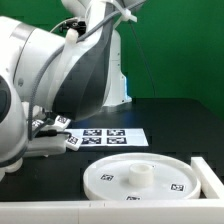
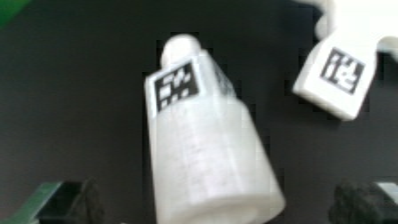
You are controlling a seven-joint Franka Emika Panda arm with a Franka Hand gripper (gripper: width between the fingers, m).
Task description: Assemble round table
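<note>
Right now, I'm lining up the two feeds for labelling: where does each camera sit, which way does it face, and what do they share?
Exterior view: off the arm, raised, looking across the black table at the round disc and marker board; the arm fills the exterior view's left.
Wrist view: on the wrist, looking down at the leg and base; the open gripper shows.
Shared: the black table, surely.

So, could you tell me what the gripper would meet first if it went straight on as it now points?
Most likely the short cylindrical leg, lying ahead of the open gripper in the wrist view. The cross-shaped base sits aside, out of line. How far off the leg is, I cannot tell.
</note>
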